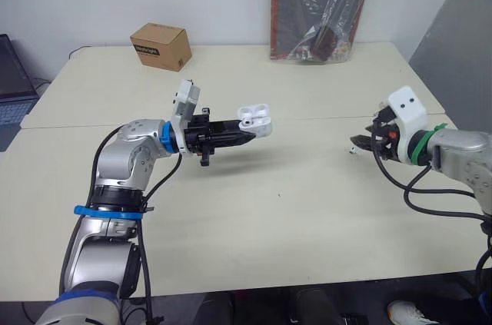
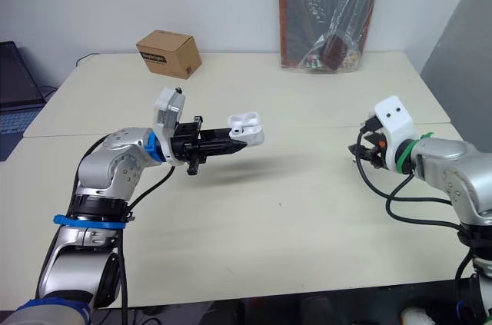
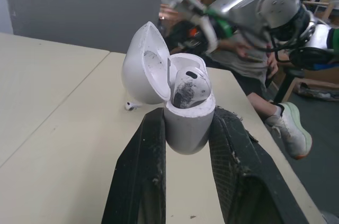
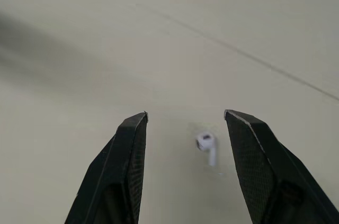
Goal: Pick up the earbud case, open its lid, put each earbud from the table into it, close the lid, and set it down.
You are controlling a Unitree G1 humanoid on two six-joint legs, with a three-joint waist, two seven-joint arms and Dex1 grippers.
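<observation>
Earbud case [image 1: 255, 120], step in hand: lid is up and one seated earbud [image 3: 189, 86] sits in it, so I'd judge the job now is fetching the second one.
Bench [image 1: 307, 217]: pale and flat, offering nothing to brace a small part against.
Left gripper [image 1: 247, 135]: clamped on the case's lower body, holding it above the bench, mouth upward.
Right gripper [image 4: 185, 115]: low over the bench's right side, fingers [image 4: 127, 166] partly open, gripping nothing.
Loose earbud [image 4: 206, 143]: lying on the bench inside that gap, off-centre, closer to one finger, touching neither.
Doing it well: centre the gap over it, sink until the tips nearly graze the bench, then close softly on the bulb rather than the stem. It looks slick and could squirt away.
</observation>
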